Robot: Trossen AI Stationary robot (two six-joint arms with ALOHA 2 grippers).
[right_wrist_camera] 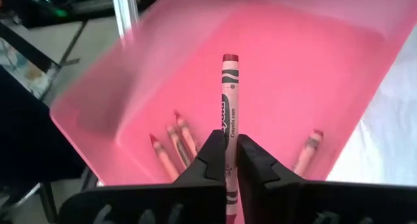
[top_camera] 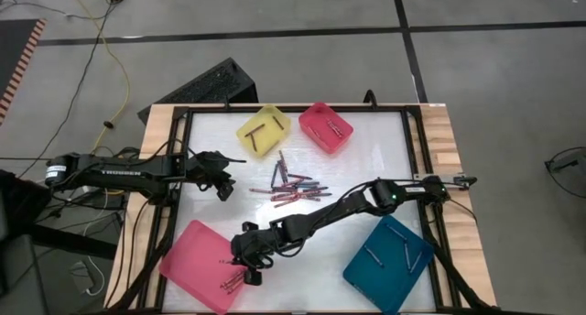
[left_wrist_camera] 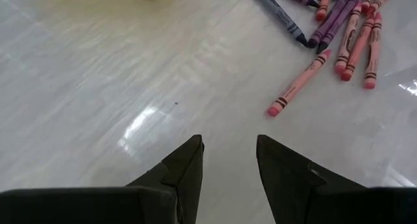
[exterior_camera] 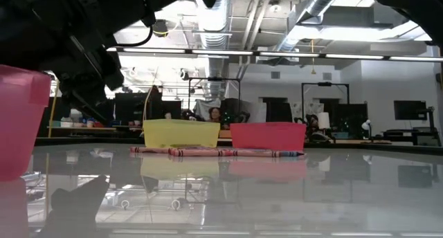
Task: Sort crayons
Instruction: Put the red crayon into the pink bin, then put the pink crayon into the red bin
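Right tool: now my right tool (right_wrist_camera: 227,160) clamps a pink crayon (right_wrist_camera: 229,107) above the pink tray (top_camera: 188,256).
Left tool: my left tool (left_wrist_camera: 228,155) hovers, fingers apart, empty, near the pile (top_camera: 288,182).
Pile: crayons mid-surface, between the trays.
Risk: crayon points far forward; released crooked, I reckon it bounces off the rim onto the surface (top_camera: 366,178).

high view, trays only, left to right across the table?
Large pink tray → yellow tray → small pink-red tray → teal tray.
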